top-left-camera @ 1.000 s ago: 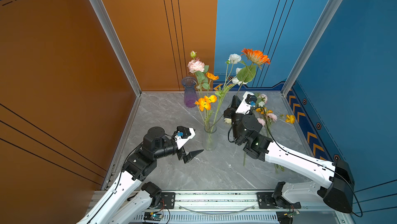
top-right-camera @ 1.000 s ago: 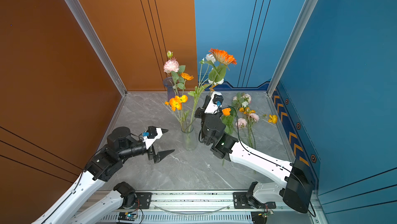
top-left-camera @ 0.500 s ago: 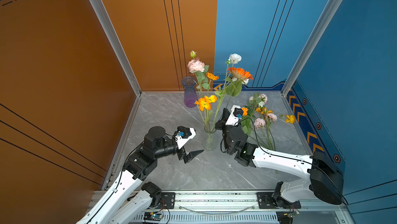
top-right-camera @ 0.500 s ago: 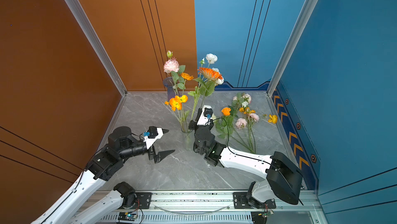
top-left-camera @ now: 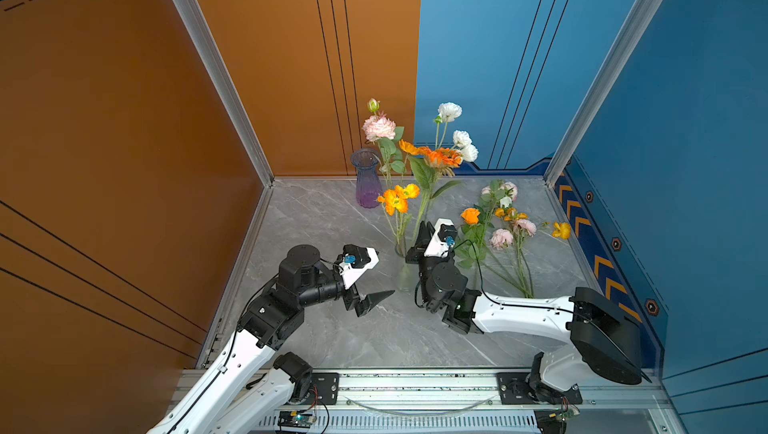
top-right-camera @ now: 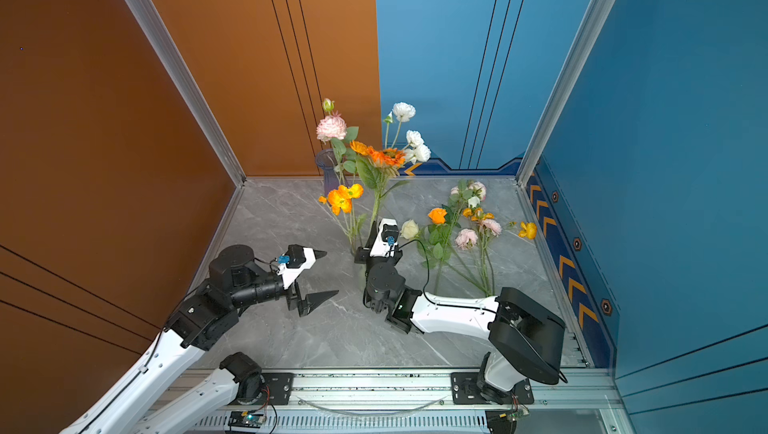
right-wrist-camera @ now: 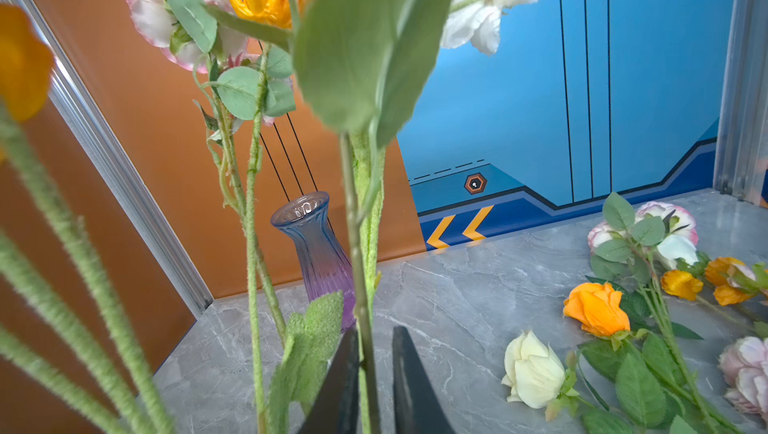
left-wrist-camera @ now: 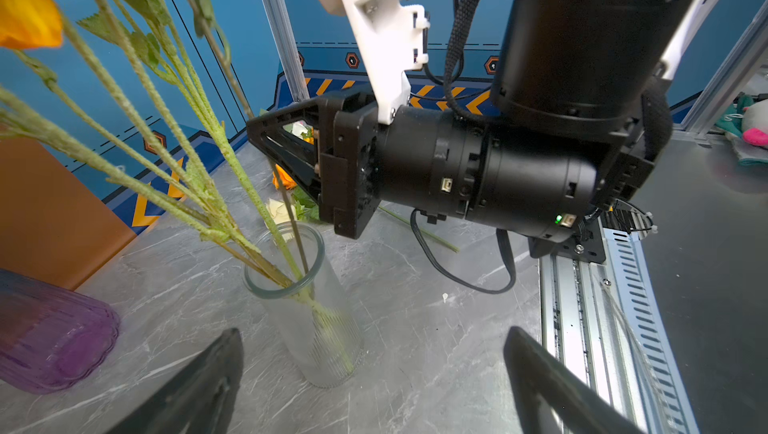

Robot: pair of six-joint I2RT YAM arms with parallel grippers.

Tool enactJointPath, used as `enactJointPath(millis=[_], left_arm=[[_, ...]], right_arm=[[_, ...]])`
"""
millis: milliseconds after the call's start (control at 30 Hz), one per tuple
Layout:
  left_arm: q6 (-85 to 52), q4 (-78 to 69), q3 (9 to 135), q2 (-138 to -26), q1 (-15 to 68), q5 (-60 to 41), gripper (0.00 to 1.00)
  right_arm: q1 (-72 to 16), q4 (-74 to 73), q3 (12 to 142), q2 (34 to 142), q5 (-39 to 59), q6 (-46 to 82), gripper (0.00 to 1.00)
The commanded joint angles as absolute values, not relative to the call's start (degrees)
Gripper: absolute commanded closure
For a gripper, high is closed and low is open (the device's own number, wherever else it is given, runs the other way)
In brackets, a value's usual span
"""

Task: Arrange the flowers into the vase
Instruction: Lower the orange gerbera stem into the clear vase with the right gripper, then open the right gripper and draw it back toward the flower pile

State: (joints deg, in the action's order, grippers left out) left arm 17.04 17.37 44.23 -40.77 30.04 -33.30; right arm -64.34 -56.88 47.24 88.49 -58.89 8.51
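Note:
A clear ribbed vase (top-left-camera: pixel 402 276) (left-wrist-camera: pixel 316 328) stands mid-table and holds several flowers: a pink bloom (top-left-camera: pixel 378 128), white ones (top-left-camera: pixel 451 111), orange poppies (top-left-camera: pixel 397 199) and an orange daisy-like bloom (top-left-camera: pixel 440 156). My right gripper (top-left-camera: pixel 419 236) (right-wrist-camera: pixel 376 330) hovers just above the vase's rim. Its jaws stand slightly apart around that orange bloom's stem (right-wrist-camera: pixel 355 244), with a gap on one side. The stem's foot is inside the vase (left-wrist-camera: pixel 297 236). My left gripper (top-left-camera: pixel 384 273) (left-wrist-camera: pixel 372 332) waits wide open and empty beside the vase. More flowers (top-left-camera: pixel 498 228) lie on the table.
A purple vase (top-left-camera: pixel 368 180) (right-wrist-camera: pixel 320 253) stands empty at the back wall. Among the loose flowers are a cream rose (right-wrist-camera: pixel 534 371) and an orange rose (right-wrist-camera: pixel 596 307). Orange and blue walls close in three sides, and a metal rail (top-left-camera: pixel 415 386) runs along the front.
My right gripper brought the orange bloom's stem down and left into the clear vase, and its jaws have parted a little. The left arm has not moved.

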Motion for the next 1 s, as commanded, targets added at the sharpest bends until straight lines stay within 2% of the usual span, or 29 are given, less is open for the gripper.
enactJointPath(millis=[0,100,333,467,733,967], left_arm=[[16.69,16.58,43.24,-40.70,30.12,-34.50,0.02],[16.76,16.61,43.24,-40.76,30.23,-34.54,0.02],[16.92,16.61,43.24,-41.09,30.21,-34.64,0.02],[16.83,16.58,43.24,-41.22,30.13,-34.87,0.02],[16.62,16.64,43.42,-41.90,30.07,-36.28,0.02],[18.04,16.57,43.67,-42.89,30.83,-36.72,0.02]], right_arm=[[-66.13,-64.14,46.41,90.08,-63.70,2.06,0.68],[-67.69,-69.74,46.41,91.18,-66.56,-4.25,0.58],[-70.01,-76.60,45.97,90.48,-71.24,-14.94,0.50],[-70.88,-75.49,46.45,88.94,-74.43,-19.68,0.44],[-70.84,-73.36,42.00,83.19,-77.25,-21.18,0.41],[-70.34,-64.81,40.79,76.92,-77.26,-19.79,0.40]])
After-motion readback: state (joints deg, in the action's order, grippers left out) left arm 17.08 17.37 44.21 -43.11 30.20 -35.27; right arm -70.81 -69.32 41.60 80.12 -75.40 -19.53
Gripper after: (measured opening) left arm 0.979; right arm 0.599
